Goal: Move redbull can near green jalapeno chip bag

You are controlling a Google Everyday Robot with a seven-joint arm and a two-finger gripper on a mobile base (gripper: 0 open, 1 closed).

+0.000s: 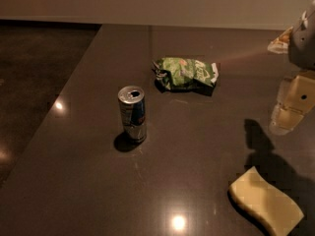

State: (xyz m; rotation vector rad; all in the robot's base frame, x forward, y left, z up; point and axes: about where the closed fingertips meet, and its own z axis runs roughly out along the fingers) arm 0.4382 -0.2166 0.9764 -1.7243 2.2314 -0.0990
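The redbull can [133, 113], slim, silver and blue with an opened top, stands upright left of the middle of the dark table [74, 181]. The green jalapeno chip bag [187, 74], crumpled with white markings, lies behind the can and to its right, about a can's height away. My gripper [290, 113] hangs at the right edge of the view, above the table, far to the right of both the can and the bag. It holds nothing that I can see.
A pale yellow wavy sponge [266, 208] lies at the front right, below the gripper. The gripper's shadow [261, 141] falls on the table beside it. The table's left edge drops to a dark floor [29, 73]. A pale wall runs along the back.
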